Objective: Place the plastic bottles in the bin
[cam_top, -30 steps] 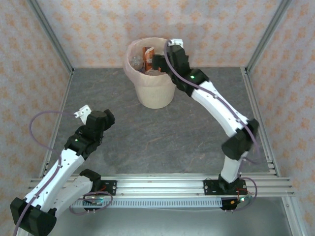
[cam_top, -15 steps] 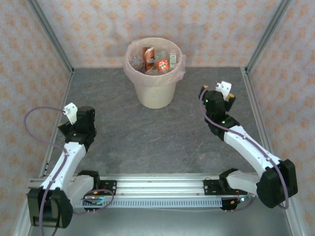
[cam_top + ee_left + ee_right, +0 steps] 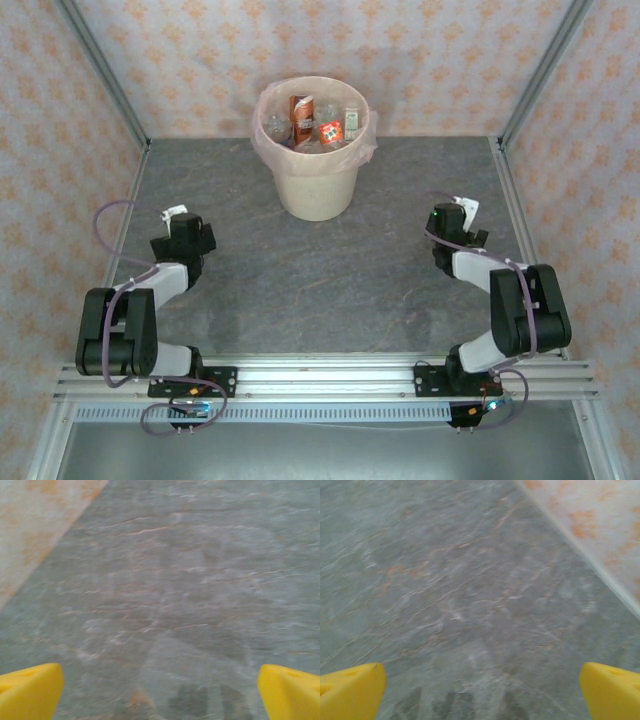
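Gaping wide, left claw [image 3: 160, 692] and right claw [image 3: 481, 692] (both empty) touch nothing.

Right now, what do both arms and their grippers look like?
The left arm and right arm are white shells with black joints. A lilac cable loops off the left one. The left gripper and right gripper have bright yellow fingertips.

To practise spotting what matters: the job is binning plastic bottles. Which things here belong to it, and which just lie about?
Job: clear plastic bottles with coloured labels; round cream-beige bin with pink liner; left pincer, right pincer, both open.
Just there: grey stone-patterned tabletop; orange-patterned walls.
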